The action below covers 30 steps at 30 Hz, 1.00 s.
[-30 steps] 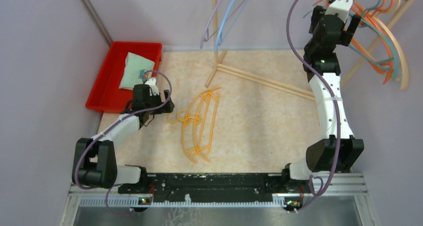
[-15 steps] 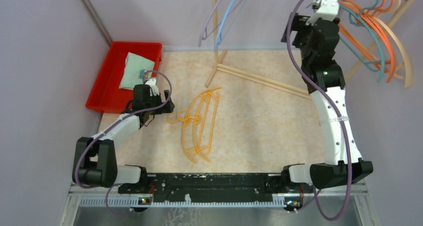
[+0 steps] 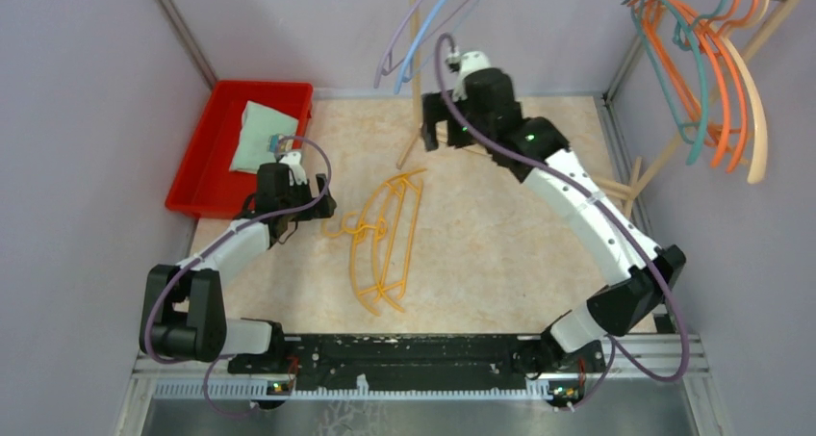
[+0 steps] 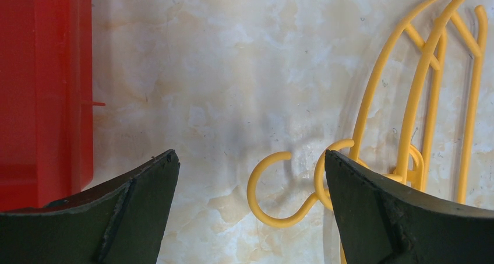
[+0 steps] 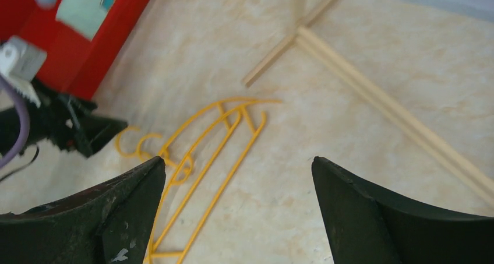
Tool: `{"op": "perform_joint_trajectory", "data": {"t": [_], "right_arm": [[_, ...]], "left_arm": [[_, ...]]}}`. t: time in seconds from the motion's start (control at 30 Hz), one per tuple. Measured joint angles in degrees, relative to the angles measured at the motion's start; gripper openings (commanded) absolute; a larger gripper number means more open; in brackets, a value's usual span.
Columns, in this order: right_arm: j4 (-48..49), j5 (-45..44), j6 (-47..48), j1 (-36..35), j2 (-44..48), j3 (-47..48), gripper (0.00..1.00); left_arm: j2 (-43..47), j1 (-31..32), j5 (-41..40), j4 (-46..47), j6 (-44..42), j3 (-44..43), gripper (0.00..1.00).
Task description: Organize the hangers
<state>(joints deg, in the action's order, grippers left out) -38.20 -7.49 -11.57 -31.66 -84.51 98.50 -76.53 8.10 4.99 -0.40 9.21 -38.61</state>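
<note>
Top external: yellow hangers (image 3: 385,239) lie central on the worktop (image 3: 500,253), hooks beside the wide, empty left pincer (image 4: 249,156); right pincer (image 5: 237,159), equally wide, hovers near the far edge. Red bin (image 3: 197,166) fills the far-left corner; hung hangers (image 3: 758,118) partly cut off above.

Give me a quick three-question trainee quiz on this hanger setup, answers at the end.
1. True or false: the yellow hangers lie flat on the table.
2. The left pincer and right pincer are both: A. open and empty, B. shut on a hanger.
3. Fill in: the folded cloth lies in the ___ bin.
Key: 1 true; 2 A; 3 red.
</note>
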Motion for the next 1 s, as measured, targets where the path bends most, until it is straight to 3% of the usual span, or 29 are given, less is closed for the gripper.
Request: {"op": "perform_joint_trajectory", "data": {"t": [0.17,0.33,0.47,0.73,1.0], "right_arm": [[-2.3,-0.4,-1.7,-12.0,-5.0,-2.4,0.88],[-2.1,0.9,-2.3,-19.3,-13.1,-2.4,0.82],[-0.4,3.6,-4.0,-21.1,-18.0,-4.2,0.76],[2.1,4.4,-5.3,-22.5,-20.4,-9.1,0.70],[7.9,4.5,-8.6,-26.0,-23.6,-13.4,0.58]], "left_arm": [[0.0,-0.1,-0.1,0.0,0.1,0.0,1.00],[0.0,-1.4,0.2,0.0,1.2,0.0,1.00],[-0.3,-2.6,0.1,-0.9,1.8,-1.3,1.00],[-0.9,-4.2,0.1,-2.3,2.8,-4.3,1.00],[-0.9,-5.4,0.4,-2.7,2.0,-4.6,1.00]]}}
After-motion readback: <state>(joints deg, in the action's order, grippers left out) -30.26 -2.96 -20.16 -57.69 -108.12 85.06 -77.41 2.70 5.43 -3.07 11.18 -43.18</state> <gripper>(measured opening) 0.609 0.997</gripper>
